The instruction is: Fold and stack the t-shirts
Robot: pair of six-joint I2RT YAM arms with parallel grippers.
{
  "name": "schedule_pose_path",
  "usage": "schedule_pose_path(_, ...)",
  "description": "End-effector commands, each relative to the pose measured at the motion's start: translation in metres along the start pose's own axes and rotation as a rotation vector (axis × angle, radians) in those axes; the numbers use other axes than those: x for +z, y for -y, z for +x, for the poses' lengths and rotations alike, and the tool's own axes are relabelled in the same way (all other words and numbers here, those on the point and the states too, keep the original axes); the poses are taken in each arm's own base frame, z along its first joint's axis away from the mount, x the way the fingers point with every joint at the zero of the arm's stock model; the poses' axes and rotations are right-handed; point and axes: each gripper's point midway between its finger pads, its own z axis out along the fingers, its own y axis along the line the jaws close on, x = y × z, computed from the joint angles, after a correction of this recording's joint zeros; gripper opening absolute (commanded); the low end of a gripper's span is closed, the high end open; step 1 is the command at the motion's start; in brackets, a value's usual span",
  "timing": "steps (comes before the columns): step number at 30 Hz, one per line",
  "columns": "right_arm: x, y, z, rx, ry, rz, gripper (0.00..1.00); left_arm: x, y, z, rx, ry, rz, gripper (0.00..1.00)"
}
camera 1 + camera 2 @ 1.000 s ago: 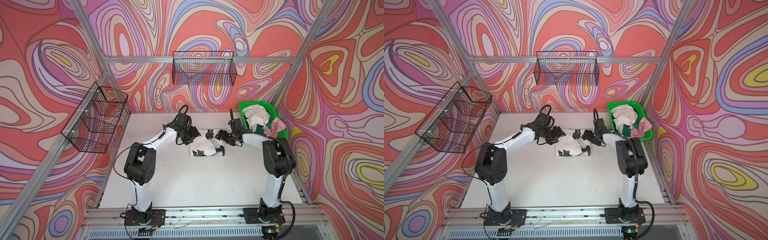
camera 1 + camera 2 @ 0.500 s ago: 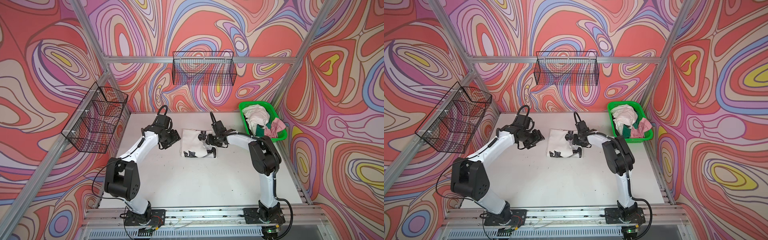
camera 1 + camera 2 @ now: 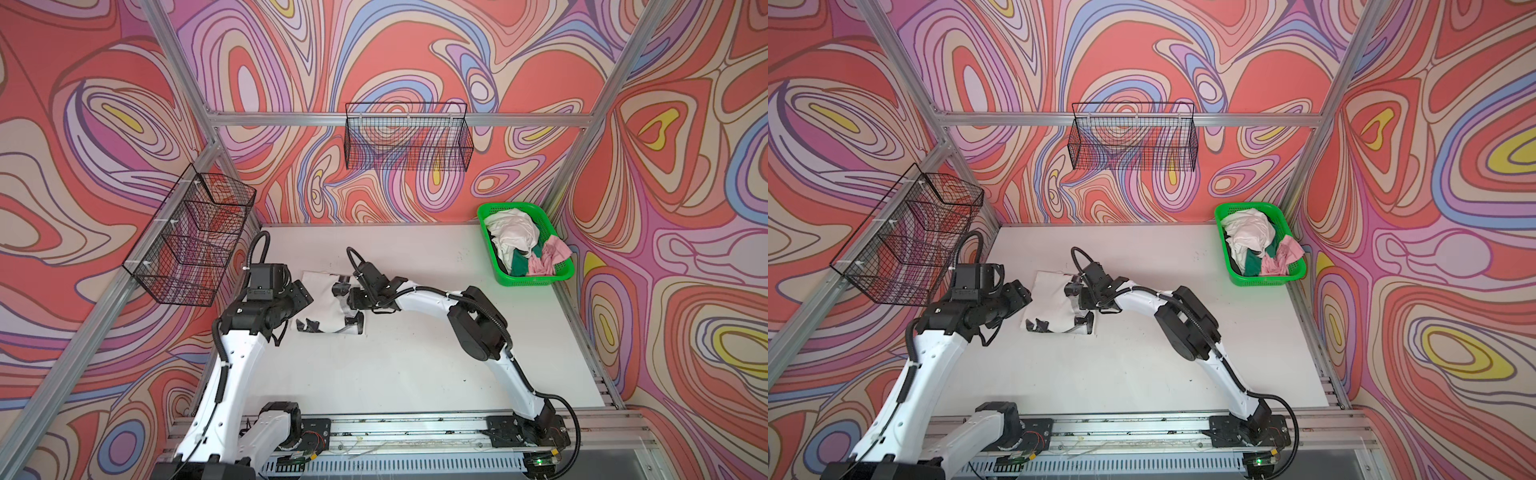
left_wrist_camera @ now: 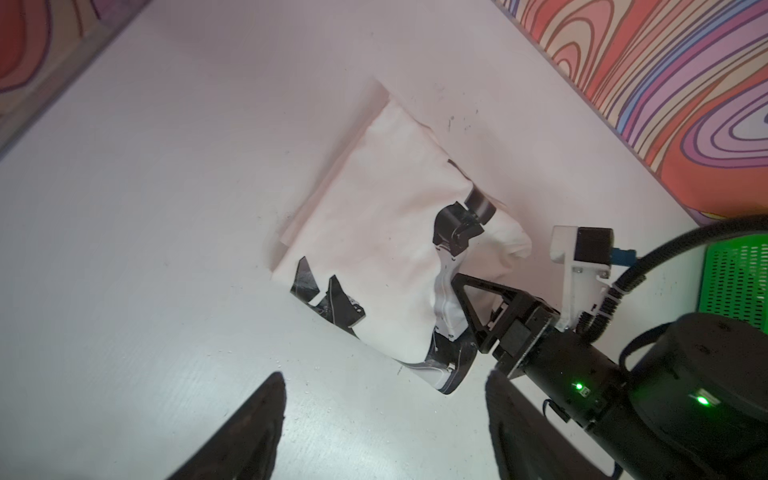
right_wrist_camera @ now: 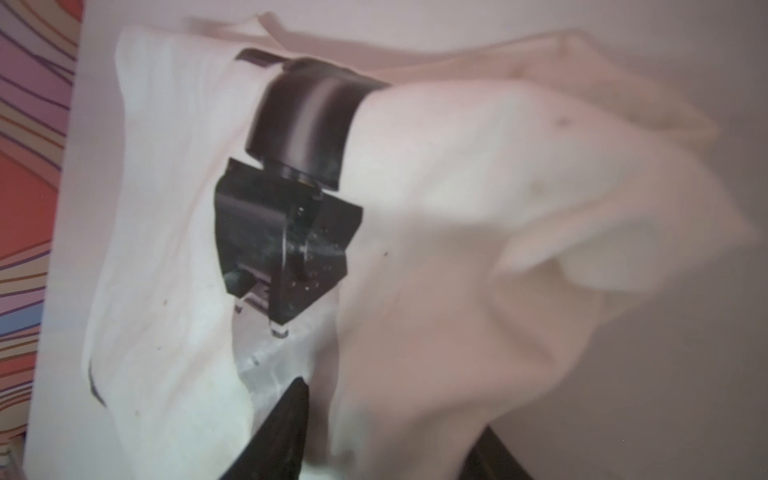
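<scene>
A folded white t-shirt with black printed shapes lies flat left of the table's middle. My right gripper is at its right edge. In the right wrist view a bunched fold of the cloth fills the space between the jaws of the right gripper, which is shut on it. My left gripper hovers just off the shirt's left edge, open, with only bare table between its fingers. More t-shirts, white, dark green and pale pink, are crumpled in the basket.
The green mesh basket stands at the back right corner of the table. Black wire baskets hang on the left wall and the back wall. A metal rail carrying both arm bases runs along the front edge.
The shirt and both grippers have shifted left across the table. My right gripper has closed on the shirt's right edge. The left gripper has come off the cloth and opened wider.
</scene>
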Motion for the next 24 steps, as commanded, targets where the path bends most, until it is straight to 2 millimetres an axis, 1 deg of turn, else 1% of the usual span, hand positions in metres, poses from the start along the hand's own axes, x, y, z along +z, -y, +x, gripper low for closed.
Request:
schedule_pose_path(1,0.047,0.021,0.080,0.058,-0.219,0.101,0.52,-0.007,-0.034,0.006,0.032,0.041,-0.130,0.79)
schedule_pose_path(2,0.051,0.010,0.080,0.054,-0.217,0.081,0.52,-0.009,-0.036,0.007,0.029,0.050,-0.129,0.79)
schedule_pose_path(3,0.057,0.002,0.084,0.049,-0.225,0.076,0.53,-0.009,-0.038,0.009,0.030,0.058,-0.126,0.79)
schedule_pose_path(6,0.068,-0.013,0.091,0.064,-0.237,0.057,0.52,-0.007,-0.040,0.016,0.031,0.052,-0.118,0.80)
schedule_pose_path(10,0.076,-0.026,0.098,0.091,-0.251,0.022,0.53,-0.002,-0.040,0.022,0.032,0.031,-0.108,0.80)
schedule_pose_path(12,0.078,-0.033,0.099,0.093,-0.251,0.004,0.54,-0.003,-0.040,0.021,0.033,0.037,-0.105,0.80)
schedule_pose_path(15,0.084,-0.048,0.104,0.105,-0.264,-0.043,0.56,-0.005,-0.040,0.020,0.033,0.045,-0.098,0.80)
schedule_pose_path(18,0.090,-0.062,0.106,0.090,-0.263,-0.083,0.60,-0.007,-0.039,0.019,0.032,0.058,-0.093,0.80)
schedule_pose_path(20,0.096,-0.063,0.108,0.079,-0.270,-0.101,0.63,-0.008,-0.040,0.019,0.032,0.061,-0.094,0.80)
schedule_pose_path(24,0.104,-0.054,0.112,0.045,-0.275,-0.074,0.65,-0.009,-0.040,0.018,0.033,0.066,-0.094,0.80)
